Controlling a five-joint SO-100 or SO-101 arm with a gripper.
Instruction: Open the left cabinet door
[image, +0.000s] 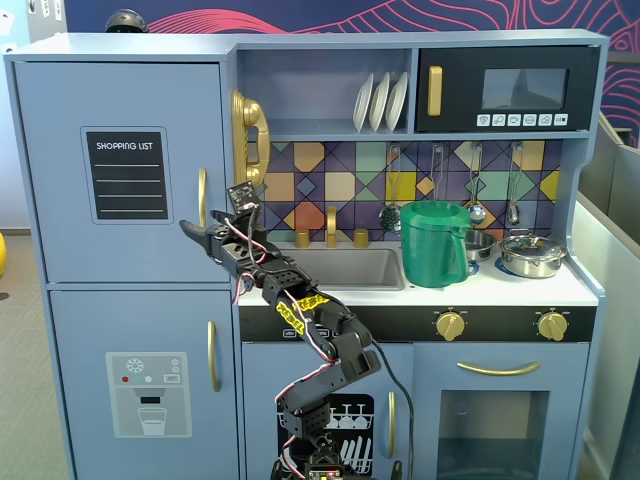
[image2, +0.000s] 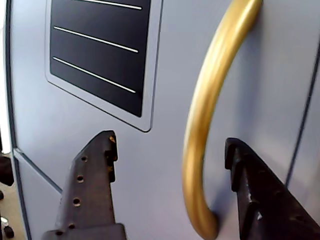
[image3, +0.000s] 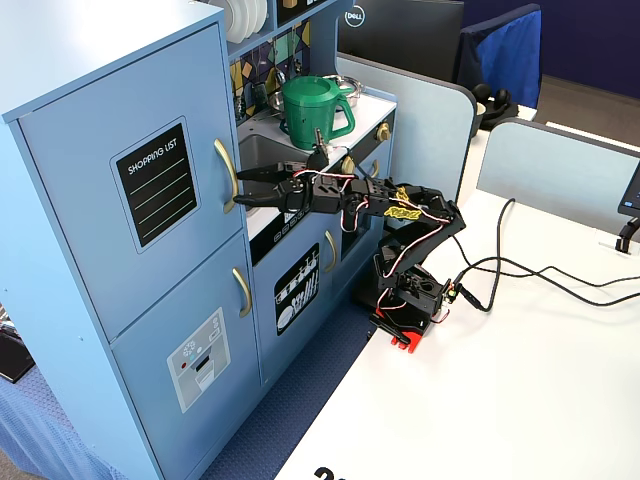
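Observation:
The left cabinet door (image: 60, 170) is light blue with a black "SHOPPING LIST" panel (image: 125, 173) and a curved gold handle (image: 201, 197). It sits flush with the cabinet in both fixed views. My gripper (image: 200, 228) is open at the handle's lower end. In the wrist view the door (image2: 150, 165) fills the frame. There the handle (image2: 210, 100) runs down between my open gripper's (image2: 170, 142) two black fingers, nearer the right finger (image2: 252, 185) than the left one (image2: 92, 175); neither visibly touches it. From the side, the gripper (image3: 240, 188) straddles the handle (image3: 227, 170).
Below is the blue door with the water-dispenser picture (image: 148, 395) and its own gold handle (image: 212, 355). A gold toy phone (image: 250, 135) hangs right of the door. A green pitcher (image: 432, 243) stands by the sink (image: 345, 268). The arm's base (image3: 405, 300) and cables (image3: 530, 275) sit on the white table.

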